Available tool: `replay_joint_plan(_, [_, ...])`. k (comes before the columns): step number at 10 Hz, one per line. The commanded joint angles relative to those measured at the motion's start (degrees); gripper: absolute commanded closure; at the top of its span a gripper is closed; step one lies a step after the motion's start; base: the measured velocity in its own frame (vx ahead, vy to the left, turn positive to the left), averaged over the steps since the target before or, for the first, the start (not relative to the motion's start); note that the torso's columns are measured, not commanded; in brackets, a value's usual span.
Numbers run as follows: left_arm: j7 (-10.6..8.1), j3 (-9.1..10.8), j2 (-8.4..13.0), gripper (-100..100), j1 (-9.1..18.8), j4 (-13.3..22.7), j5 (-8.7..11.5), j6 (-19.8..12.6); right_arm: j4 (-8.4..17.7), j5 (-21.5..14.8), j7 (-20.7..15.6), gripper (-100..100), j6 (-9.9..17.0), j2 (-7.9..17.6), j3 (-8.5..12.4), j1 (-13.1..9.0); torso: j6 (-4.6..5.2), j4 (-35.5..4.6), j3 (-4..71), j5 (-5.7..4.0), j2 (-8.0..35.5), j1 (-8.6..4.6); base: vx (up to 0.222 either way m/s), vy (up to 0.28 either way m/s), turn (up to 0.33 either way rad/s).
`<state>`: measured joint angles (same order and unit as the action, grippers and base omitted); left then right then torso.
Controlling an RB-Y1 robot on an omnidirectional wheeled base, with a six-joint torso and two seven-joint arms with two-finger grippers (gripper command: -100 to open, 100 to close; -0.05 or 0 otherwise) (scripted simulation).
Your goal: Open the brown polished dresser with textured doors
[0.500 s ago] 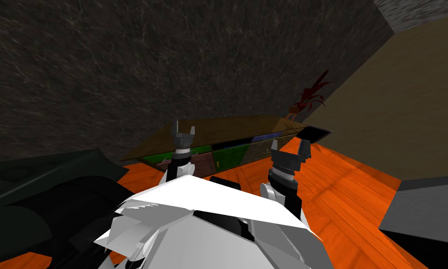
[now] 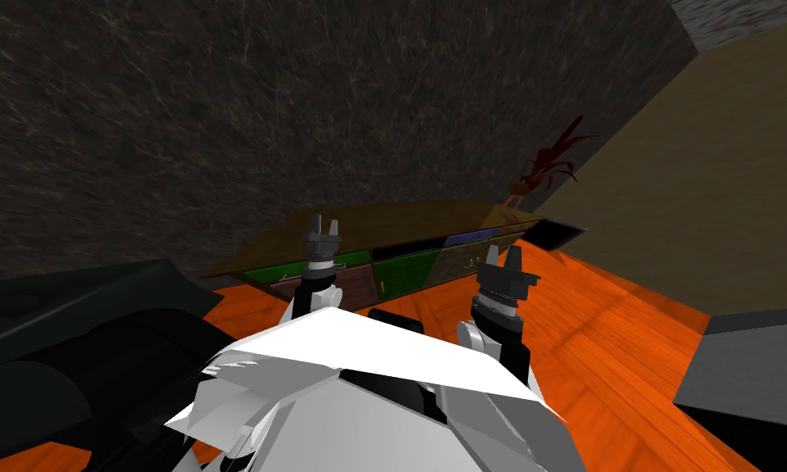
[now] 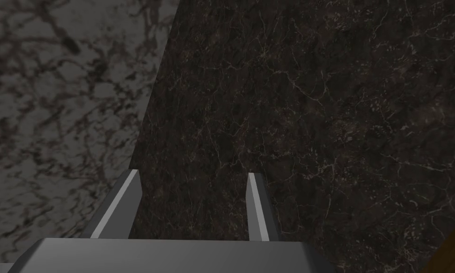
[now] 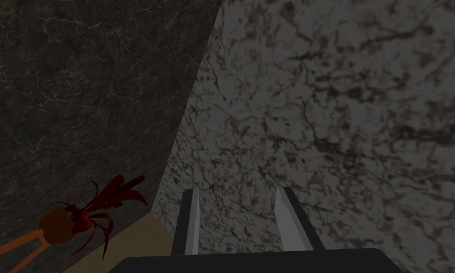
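The dresser (image 2: 400, 220) stands low against the dark marbled wall, with a brown polished top and a front of green, brown and olive panels with small handles. The panels look shut. My left gripper (image 2: 323, 221) is raised in front of the dresser's left part, fingers pointing up, open and empty. In the left wrist view the left gripper (image 3: 192, 173) faces the wall. My right gripper (image 2: 502, 256) is held up short of the dresser's right end, open with nothing between its fingers. The right gripper (image 4: 237, 189) in its wrist view points at a wall corner.
A red plant (image 2: 552, 168) on a thin stand (image 4: 13, 249) sits at the dresser's right end, beside a tan wall (image 2: 711, 180). A dark sofa (image 2: 72, 344) lies at my left. A grey block (image 2: 752, 369) stands at the right on the orange wood floor (image 2: 613, 328).
My right hand has stayed nearly in place, and its fingers have come closer together. The left gripper's fingers look a little closer together. The whole head view has shifted a little.
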<state>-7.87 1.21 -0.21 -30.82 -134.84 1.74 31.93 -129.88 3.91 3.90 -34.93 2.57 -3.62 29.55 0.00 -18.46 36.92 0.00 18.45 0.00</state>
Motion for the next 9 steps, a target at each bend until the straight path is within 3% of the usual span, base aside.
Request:
replay_joint_plan(1, [0.00,0.00,0.00,0,0.00,0.00,0.00,0.00,0.00,0.00,0.00,0,0.00,0.00,0.00,0.00,0.00,-4.23,8.44,0.00,4.24,0.00,0.000,0.000,0.000])
replay_joint_plan(4, [0.00,0.00,0.00,0,0.00,0.00,0.00,0.00,0.00,0.00,0.00,0,0.00,0.00,0.00,0.00,0.00,-16.92,33.81,0.00,16.93,0.00,0.000,0.000,0.000])
replay_joint_plan(5, [0.00,0.00,0.00,0,0.00,0.00,0.00,0.00,0.86,0.75,1.87,-100,-0.33,1.93,0.00,-0.54,0.00,-21.14,42.27,0.00,21.16,0.00,0.001,-0.014,0.128])
replay_joint_plan(6, [0.00,0.00,0.00,0,0.00,0.02,0.00,0.00,1.41,1.26,3.12,-100,-0.56,2.62,0.00,-0.89,-0.02,-23.03,46.21,-0.01,23.10,-0.05,-0.010,-0.029,0.167])
replay_joint_plan(9, [0.00,0.00,0.00,0,0.00,0.03,0.00,-0.01,3.61,3.44,7.95,-100,-1.59,4.17,-0.01,-2.37,0.00,-23.82,47.62,-0.01,23.85,-0.04,-0.021,-0.041,0.148])
